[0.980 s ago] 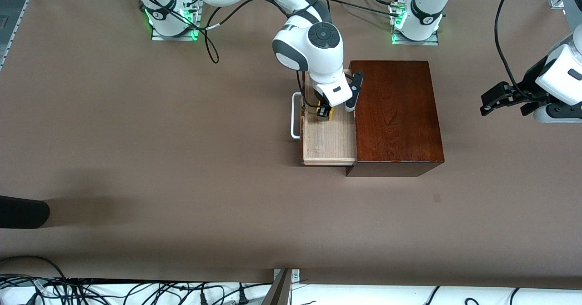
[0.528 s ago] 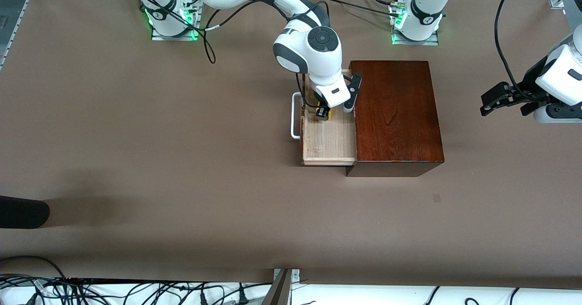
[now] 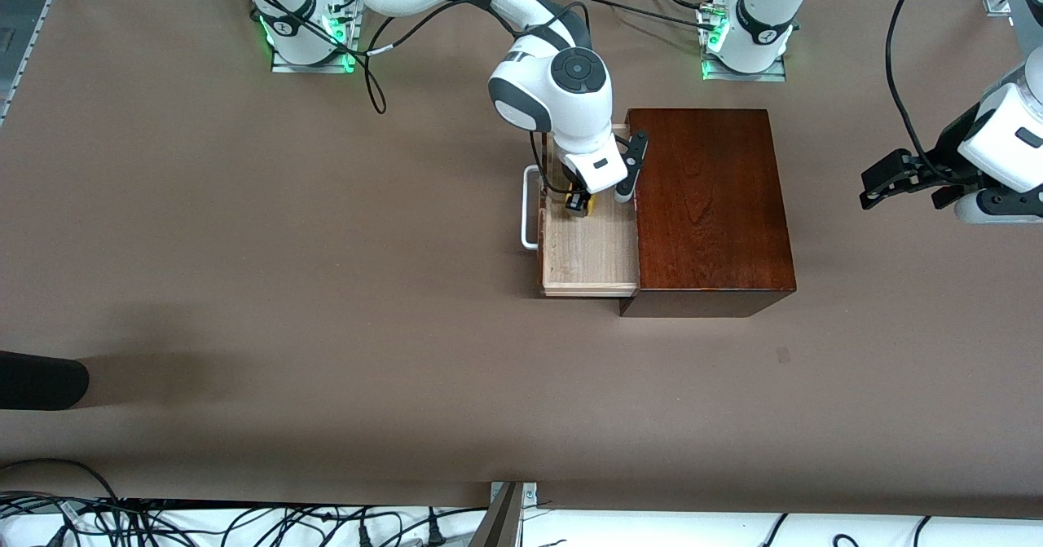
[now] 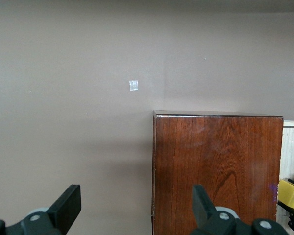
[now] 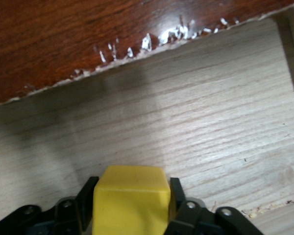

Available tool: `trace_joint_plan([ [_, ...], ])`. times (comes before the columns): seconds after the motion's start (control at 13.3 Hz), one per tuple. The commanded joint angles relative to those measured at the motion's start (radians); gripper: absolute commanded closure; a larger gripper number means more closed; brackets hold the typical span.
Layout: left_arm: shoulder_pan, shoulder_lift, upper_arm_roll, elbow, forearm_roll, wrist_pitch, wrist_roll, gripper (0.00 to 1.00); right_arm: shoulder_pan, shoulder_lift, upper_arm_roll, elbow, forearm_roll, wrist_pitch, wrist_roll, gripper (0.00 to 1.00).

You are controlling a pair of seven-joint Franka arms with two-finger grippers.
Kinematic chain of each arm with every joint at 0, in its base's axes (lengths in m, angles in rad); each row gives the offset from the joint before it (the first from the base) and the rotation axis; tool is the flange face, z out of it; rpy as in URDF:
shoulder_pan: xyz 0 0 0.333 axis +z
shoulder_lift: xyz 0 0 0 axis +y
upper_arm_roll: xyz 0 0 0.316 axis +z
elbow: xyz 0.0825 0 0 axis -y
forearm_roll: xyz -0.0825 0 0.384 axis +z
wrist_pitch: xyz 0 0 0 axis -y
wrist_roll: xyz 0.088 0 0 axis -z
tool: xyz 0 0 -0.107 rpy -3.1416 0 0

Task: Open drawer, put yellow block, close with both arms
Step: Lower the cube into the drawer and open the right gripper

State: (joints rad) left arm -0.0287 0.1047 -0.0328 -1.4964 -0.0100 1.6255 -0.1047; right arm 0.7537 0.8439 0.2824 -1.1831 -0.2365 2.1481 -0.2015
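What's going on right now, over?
Right gripper opening around yellow block, over open drawer. Left gripper open, waiting toward left arm's end of the table. Nothing blocking.

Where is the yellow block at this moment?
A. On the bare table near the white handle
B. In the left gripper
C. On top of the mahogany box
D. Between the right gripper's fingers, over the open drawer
D: the right gripper is opening around the yellow block over the pale floor of the open drawer; the left gripper is open and empty, waiting over the table.
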Motion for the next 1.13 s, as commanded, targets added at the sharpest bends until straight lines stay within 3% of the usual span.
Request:
trace_joint_plan([
  [0.0, 0.006, 0.017, -0.002, 0.031, 0.007, -0.010, 0.011, 0.00, -0.002, -0.035, 0.000, 0.006, -0.003, -0.078, 0.005, 0.00],
  [0.23, 0.007, 0.017, 0.007, 0.035, 0.002, -0.010, 0.011, 0.00, 0.018, -0.032, 0.001, 0.131, -0.001, -0.229, 0.004, 0.00],
  [0.45, 0.003, 0.017, 0.005, 0.035, 0.002, -0.010, 0.010, 0.00, 0.006, -0.048, 0.018, 0.142, 0.000, -0.306, -0.001, 0.00],
  [0.75, -0.007, 0.024, 0.001, 0.035, 0.004, -0.010, 0.011, 0.00, -0.118, -0.129, 0.011, 0.135, 0.068, -0.364, -0.041, 0.00],
  [1.06, -0.003, 0.024, -0.004, 0.033, 0.004, -0.012, 0.025, 0.00, -0.244, -0.201, 0.006, 0.128, 0.075, -0.488, -0.035, 0.00],
])
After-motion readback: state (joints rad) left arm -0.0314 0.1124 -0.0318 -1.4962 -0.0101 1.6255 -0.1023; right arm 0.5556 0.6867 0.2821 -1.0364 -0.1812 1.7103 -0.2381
